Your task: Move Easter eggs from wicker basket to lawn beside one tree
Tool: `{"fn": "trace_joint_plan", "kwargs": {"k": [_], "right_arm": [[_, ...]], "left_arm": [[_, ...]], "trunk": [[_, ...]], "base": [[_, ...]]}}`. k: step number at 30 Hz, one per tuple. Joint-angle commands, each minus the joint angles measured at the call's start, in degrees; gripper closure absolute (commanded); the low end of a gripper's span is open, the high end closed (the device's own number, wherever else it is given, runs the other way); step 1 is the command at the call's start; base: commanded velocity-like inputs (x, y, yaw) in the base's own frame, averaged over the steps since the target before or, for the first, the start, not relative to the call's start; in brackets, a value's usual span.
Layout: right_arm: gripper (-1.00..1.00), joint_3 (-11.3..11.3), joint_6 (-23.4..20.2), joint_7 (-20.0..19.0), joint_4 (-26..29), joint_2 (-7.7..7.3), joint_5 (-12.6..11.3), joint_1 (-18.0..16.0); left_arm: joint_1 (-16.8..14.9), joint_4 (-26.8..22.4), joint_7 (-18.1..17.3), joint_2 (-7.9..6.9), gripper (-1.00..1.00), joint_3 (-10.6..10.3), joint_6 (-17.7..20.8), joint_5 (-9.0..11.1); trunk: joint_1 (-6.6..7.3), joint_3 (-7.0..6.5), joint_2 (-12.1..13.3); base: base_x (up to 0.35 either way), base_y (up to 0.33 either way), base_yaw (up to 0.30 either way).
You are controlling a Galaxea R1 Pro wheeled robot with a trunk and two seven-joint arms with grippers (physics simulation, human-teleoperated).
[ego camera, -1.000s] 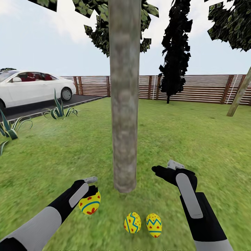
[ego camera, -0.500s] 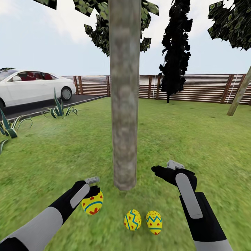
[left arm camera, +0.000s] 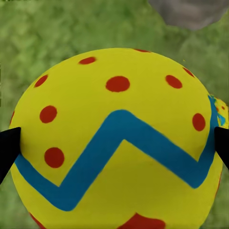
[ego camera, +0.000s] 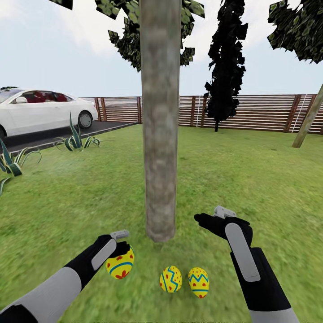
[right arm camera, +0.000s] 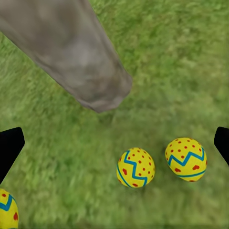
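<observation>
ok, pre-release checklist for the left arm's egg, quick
1. Left gripper shut on the third egg: ok.
2. Other two eggs on the lawn by the tree: ok.
3. Held egg close to the same trunk: ok.
4. Held egg touching the grass: cannot tell.
5. Right gripper open, empty, apart from the eggs: ok.
6. Drop spot free of the other eggs: ok.

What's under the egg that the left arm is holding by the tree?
Mottled green lawn shows around the yellow zigzag-striped egg in the left tool. The egg covers the ground directly beneath, so whether it touches cannot be seen.
</observation>
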State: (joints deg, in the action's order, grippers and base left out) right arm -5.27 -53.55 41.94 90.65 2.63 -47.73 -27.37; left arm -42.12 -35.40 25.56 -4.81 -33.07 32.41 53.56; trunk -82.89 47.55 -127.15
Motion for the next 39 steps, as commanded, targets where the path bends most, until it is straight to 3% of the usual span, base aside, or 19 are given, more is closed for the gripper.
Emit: {"fn": "trace_joint_plan", "kwargs": {"k": [1,5,23,29,39], "right_arm": [[-1.0,-0.04,-0.13,0.58,0.05,0.01,-0.52,-0.05],[-1.0,0.1,-0.15,0.52,0.05,0.01,-0.52,-0.1],[-1.0,0.0,-0.24,0.51,0.05,0.1,-0.52,-0.14],[-1.0,-0.01,-0.24,0.51,0.05,0.13,-0.52,-0.14],[-1.0,-0.09,-0.24,0.51,0.05,0.35,-0.52,-0.14]], "left_arm": [[-0.06,-0.12,0.54,-0.08,1.0,-0.96,0.0,0.58],[-0.06,-0.12,0.54,-0.1,1.0,-2.77,-0.13,0.66],[-0.06,-0.1,0.51,-0.12,1.0,-3.77,-4.18,0.57],[-0.06,-0.1,0.54,-0.16,1.0,-5.65,-5.02,0.58],[-0.06,-0.1,0.54,-0.2,1.0,-5.86,-6.04,0.58]], "trunk": [[-0.22,0.25,-0.45],[-1.09,0.96,-2.05],[-5.05,4.2,-9.27],[-6.37,5.27,-11.68],[-8.56,7.07,-15.69]], "base": [[0.0,0.0,0.0],[0.0,0.0,0.0],[0.0,0.0,0.0],[0.0,0.0,0.0],[0.0,0.0,0.0]]}}
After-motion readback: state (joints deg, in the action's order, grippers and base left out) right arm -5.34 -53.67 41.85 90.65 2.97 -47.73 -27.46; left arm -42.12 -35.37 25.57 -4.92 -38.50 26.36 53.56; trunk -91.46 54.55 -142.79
